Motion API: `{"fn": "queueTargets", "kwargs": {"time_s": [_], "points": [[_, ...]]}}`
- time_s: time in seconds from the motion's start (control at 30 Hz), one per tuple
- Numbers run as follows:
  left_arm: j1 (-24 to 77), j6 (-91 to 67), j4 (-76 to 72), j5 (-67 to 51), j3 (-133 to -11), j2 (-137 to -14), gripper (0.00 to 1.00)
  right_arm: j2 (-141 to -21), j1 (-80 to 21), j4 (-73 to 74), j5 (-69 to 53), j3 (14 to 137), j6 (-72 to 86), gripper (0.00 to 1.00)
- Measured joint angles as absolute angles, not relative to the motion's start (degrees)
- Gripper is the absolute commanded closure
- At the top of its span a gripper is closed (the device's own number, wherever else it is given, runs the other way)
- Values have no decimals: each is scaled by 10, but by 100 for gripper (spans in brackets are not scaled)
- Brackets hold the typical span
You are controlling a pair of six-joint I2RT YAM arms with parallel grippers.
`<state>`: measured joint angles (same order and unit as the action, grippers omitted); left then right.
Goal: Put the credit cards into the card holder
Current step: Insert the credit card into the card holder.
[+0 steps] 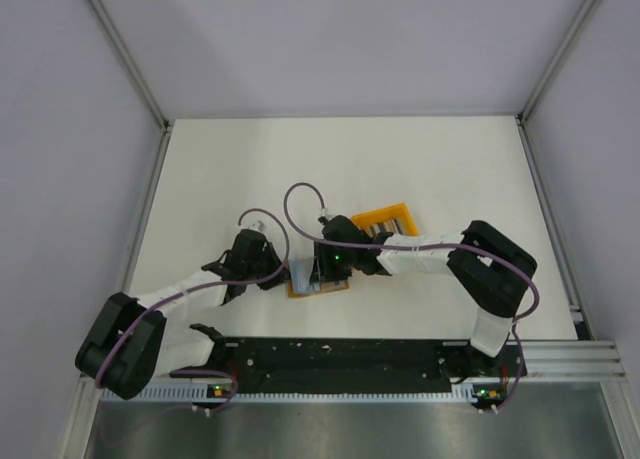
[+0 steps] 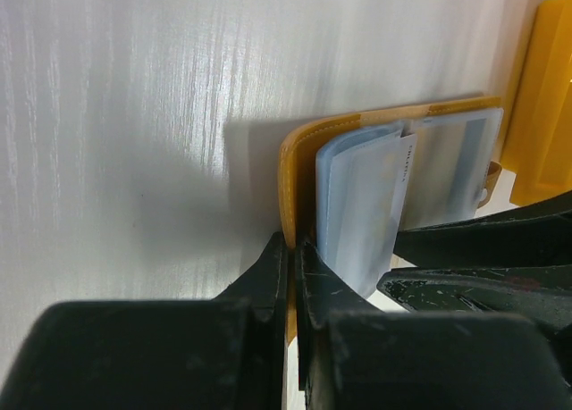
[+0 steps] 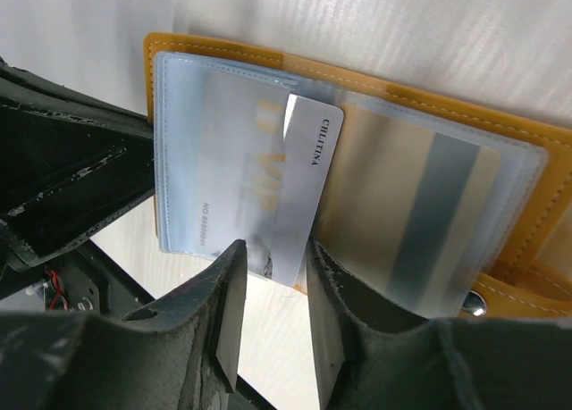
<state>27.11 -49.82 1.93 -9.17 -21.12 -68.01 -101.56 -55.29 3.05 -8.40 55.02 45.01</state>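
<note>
The mustard card holder (image 1: 318, 292) lies open on the table between both grippers. My left gripper (image 1: 278, 271) is shut on its mustard cover (image 2: 295, 169), fingertips (image 2: 273, 258) pinching the edge beside the clear sleeves (image 2: 362, 205). In the right wrist view the holder (image 3: 357, 79) shows a white-grey card (image 3: 304, 187) partly tucked into a clear sleeve, tilted, its lower corner sticking out. My right gripper (image 3: 275, 258) is open, jaws apart just below that card's lower edge. Another card with a grey stripe (image 3: 429, 222) sits in the right sleeve. More striped cards (image 1: 383, 222) lie in a bin.
A bright orange bin (image 1: 405, 211) stands just behind the holder, touching my right wrist area; it also shows in the left wrist view (image 2: 545, 97). White walls and metal rails (image 1: 140, 89) border the table. My left gripper's black body (image 3: 63, 178) is close on the left of the holder.
</note>
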Motion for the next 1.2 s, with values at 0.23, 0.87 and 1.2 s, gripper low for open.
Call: {"fn": "queueTargets", "kwargs": {"time_s": [0.23, 0.87, 1.2], "points": [[271, -496, 20, -92, -211, -679, 100, -1035, -556, 34, -104, 568, 439, 73], [270, -492, 29, -81, -211, -672, 100, -1031, -552, -27, -112, 542, 467, 66], [270, -489, 35, -78, -211, -668, 100, -976, -546, -40, -66, 520, 476, 61]]}}
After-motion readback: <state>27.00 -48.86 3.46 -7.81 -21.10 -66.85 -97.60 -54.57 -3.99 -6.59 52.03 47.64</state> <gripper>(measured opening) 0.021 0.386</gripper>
